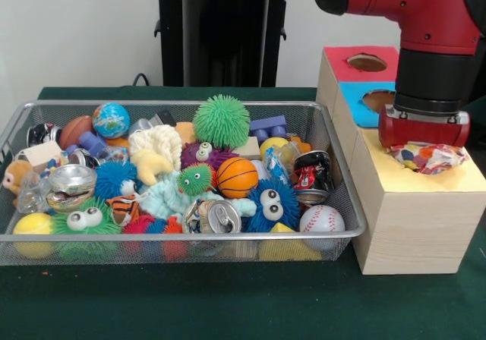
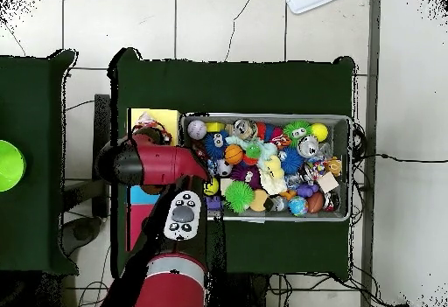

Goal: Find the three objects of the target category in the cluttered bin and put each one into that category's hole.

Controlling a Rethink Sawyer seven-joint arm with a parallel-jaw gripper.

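The silver wire-mesh bin [image 1: 182, 237] lies at the left, full of toys; it also shows in the overhead view [image 2: 350, 168]. One polka-dot cloth [image 1: 431, 158] is bunched in the yellow-surround hole [image 1: 456, 177] of the pale wooden box [image 1: 414, 226]. My gripper [image 1: 425, 144] reaches down into that hole, its fingers at the cloth, and the box and the cloth hide its tips. No other dotted cloth shows among the toys in the bin. In the overhead view the arm [image 2: 162, 162] covers the gripper, beside the yellow patch [image 2: 162, 118].
The red-surround hole [image 1: 367, 62] and blue-surround hole [image 1: 377, 99] lie behind the yellow one. The bin holds a green spiky ball [image 1: 221, 121], a small basketball [image 1: 237, 177], a baseball [image 1: 322, 220], crushed cans [image 1: 222, 217] and a cream plush [image 1: 156, 144].
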